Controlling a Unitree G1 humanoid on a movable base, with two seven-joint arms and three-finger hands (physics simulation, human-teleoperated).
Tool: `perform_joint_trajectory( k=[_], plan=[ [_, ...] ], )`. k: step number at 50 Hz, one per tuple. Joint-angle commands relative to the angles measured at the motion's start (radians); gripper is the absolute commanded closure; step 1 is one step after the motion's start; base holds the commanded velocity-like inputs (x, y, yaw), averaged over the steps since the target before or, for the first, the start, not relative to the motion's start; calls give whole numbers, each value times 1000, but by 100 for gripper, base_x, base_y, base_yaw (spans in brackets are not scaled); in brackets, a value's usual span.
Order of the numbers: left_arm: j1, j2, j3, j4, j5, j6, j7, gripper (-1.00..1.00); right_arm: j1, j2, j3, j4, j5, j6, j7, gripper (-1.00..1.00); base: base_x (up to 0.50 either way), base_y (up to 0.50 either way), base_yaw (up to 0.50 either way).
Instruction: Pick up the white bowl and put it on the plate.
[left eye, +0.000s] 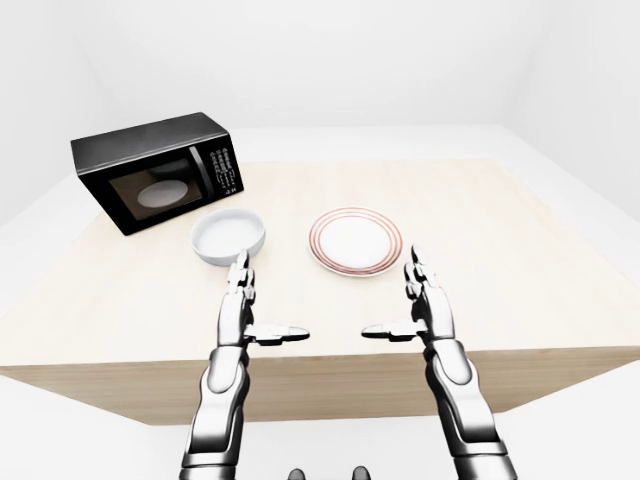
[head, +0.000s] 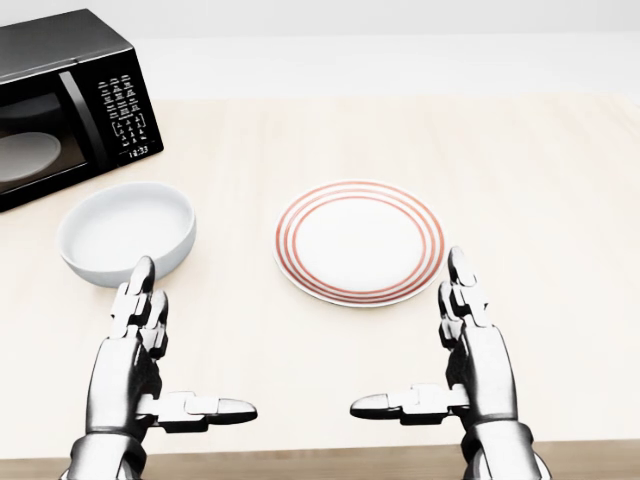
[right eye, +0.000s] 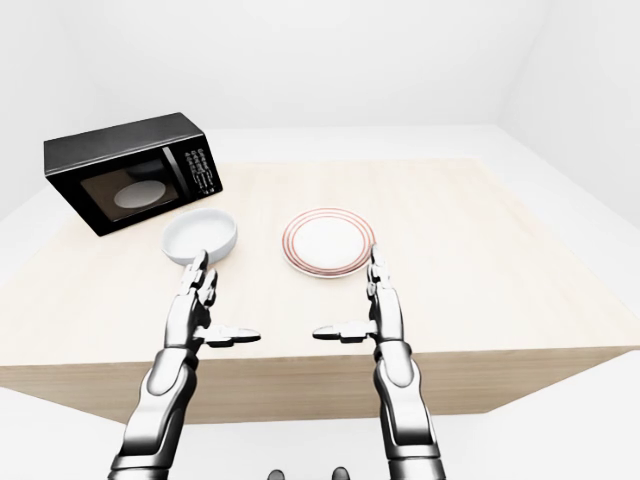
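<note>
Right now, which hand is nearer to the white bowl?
Left. The left hand is just below the white bowl, fingertips near its rim; the right hand is far right, below the plate.

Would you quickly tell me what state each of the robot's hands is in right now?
Left hand: open, empty, just short of the white bowl.
Right hand: open, empty, beside the plate.

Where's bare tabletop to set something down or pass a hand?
Free: the table right of the plate, and the strip between bowl and plate. Crowded: the left corner, where the microwave stands close to the bowl.
</note>
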Motion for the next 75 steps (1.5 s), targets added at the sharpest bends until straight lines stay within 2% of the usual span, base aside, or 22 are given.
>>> perform_joint_trajectory(
  k=[1,6,11,16,18,29,33,41,55,58,63,67,71,75],
  plan=[
    [0,12,24,2,-11,-2,-24,-100,3,-8,-13,-13,-2,-5,23,-100,0,0,0],
    [0,12,24,-3,-12,3,-24,-100,12,-10,-12,-26,-8,1,27,-100,0,0,0],
    [0,11,24,-2,-12,2,-23,-100,5,-7,-8,-1,-16,-16,24,-100,0,0,0],
    [-2,11,23,1,-11,1,-23,-100,9,-8,-2,-20,-31,-3,21,-100,0,7,0],
    [-4,11,24,9,-11,-5,-23,-100,8,-8,-1,-4,-37,-15,21,-100,0,27,0],
    [-3,11,23,9,-11,-6,-23,-100,9,-5,1,-16,-38,-5,20,-100,0,49,0],
    [-2,12,24,5,-12,-2,-23,-100,5,-5,1,-2,-38,-14,20,-100,0,50,0],
    [-3,12,24,5,-12,-2,-23,-100,10,-6,3,-21,-40,-2,21,-100,0,50,0],
    [-3,12,24,5,-12,-3,-23,-100,0,-4,6,28,-45,-20,18,-100,0,42,0],
    [-3,12,24,5,-11,-2,-23,-100,-4,-4,4,37,-40,-11,18,-100,0,0,0],
    [-2,12,24,5,-12,-2,-23,-100,-3,-1,2,1,-28,22,15,-100,0,0,0],
    [-3,12,24,5,-12,-2,-23,-100,-5,-2,5,24,-32,8,12,-100,0,0,0],
    [-3,12,24,5,-11,-2,-23,-100,0,-2,8,9,-36,17,10,-100,0,0,0],
    [-3,12,24,5,-11,-2,-23,-100,0,-2,10,12,-38,13,11,-100,0,0,0]
  ],
)
